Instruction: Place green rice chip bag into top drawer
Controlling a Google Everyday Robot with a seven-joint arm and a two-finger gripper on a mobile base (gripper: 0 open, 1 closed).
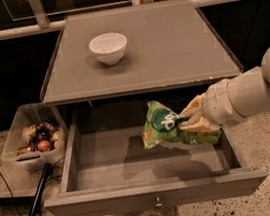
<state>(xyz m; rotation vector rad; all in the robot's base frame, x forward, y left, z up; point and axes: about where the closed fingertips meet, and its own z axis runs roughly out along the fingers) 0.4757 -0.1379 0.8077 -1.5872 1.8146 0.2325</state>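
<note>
My hand (193, 120), clamped on the green rice chip bag (162, 126), holds it low over the open top drawer (104, 172), clear of the table (167, 49) edge, so letting go should drop it inside.

The single camera looks steeply down from above and in front of the desk (167, 49), fairly close, facing its open drawer (153, 195) at lower frame; the gripper (190, 120), clamping the bag (160, 124), sits mid-right.
</note>
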